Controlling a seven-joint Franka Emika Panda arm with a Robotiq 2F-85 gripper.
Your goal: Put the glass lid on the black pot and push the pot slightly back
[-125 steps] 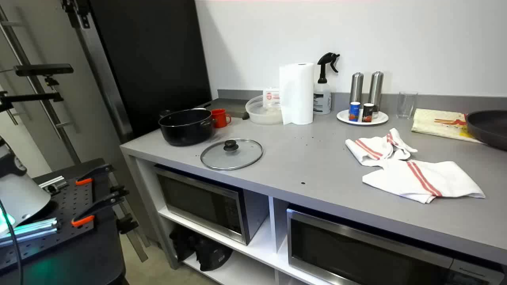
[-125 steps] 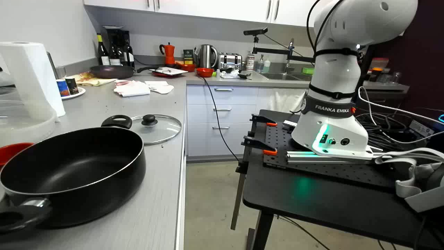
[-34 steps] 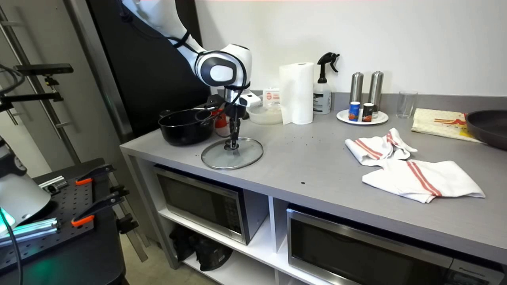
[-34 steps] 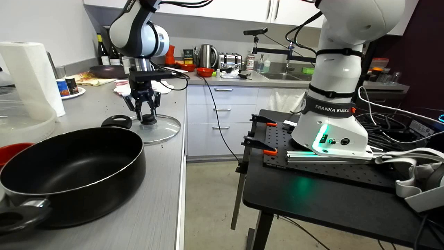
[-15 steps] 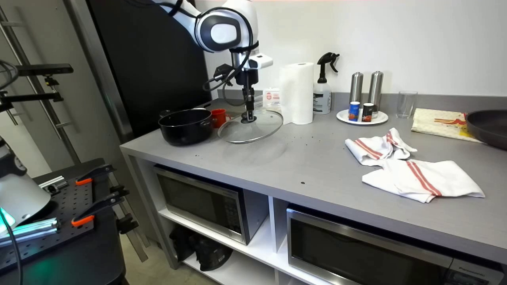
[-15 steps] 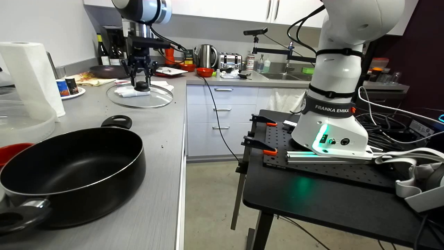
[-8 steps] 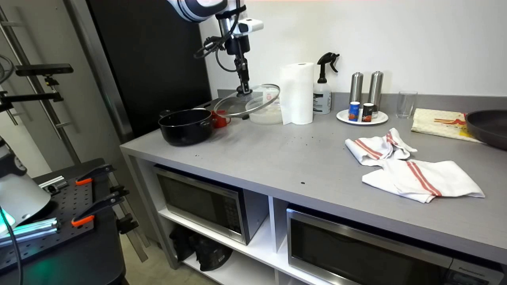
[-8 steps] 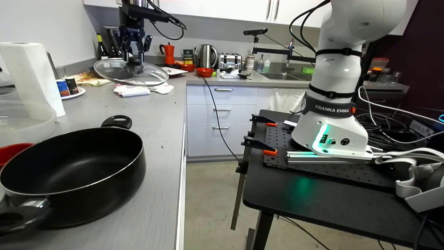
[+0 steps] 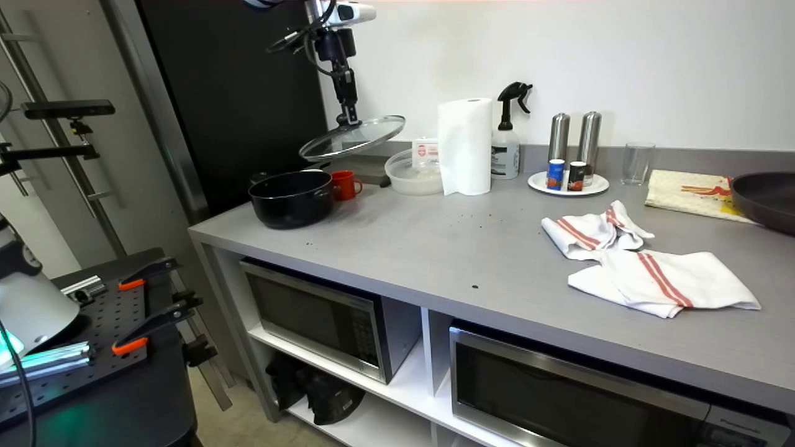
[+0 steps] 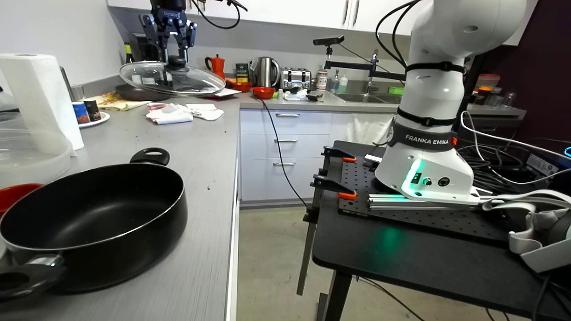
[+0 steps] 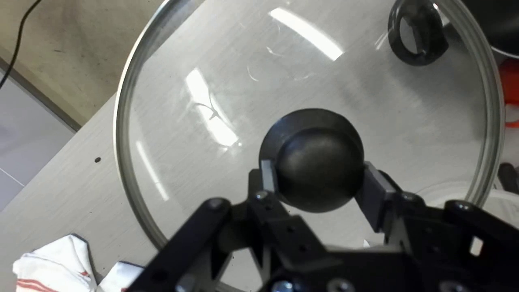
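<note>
My gripper (image 11: 319, 176) is shut on the round black knob of the glass lid (image 11: 227, 65), one pad (image 11: 269, 175) against each side of it. In both exterior views the lid (image 9: 376, 131) hangs in the air, slightly tilted, well above the counter. The black pot (image 9: 292, 208) stands uncovered on the counter's left end, lower than the lid and to its left; its inside shows bare in an exterior view (image 10: 111, 263). The wrist view catches only a bit of the pot (image 11: 494, 24) at the upper right, with one handle (image 11: 419, 36) seen through the glass.
A red mug (image 9: 345, 185) sits right beside the pot. Behind are a clear plastic tub (image 9: 415, 186) and a paper towel roll (image 9: 464, 149). A tall black panel (image 9: 242, 93) rises behind the pot. Striped towels (image 9: 664, 282) lie farther right.
The arm came in, took the lid by its knob and lifted it off the counter. Over the last second the lid rose further, tilted and shifted toward the pot. The pot has not moved.
</note>
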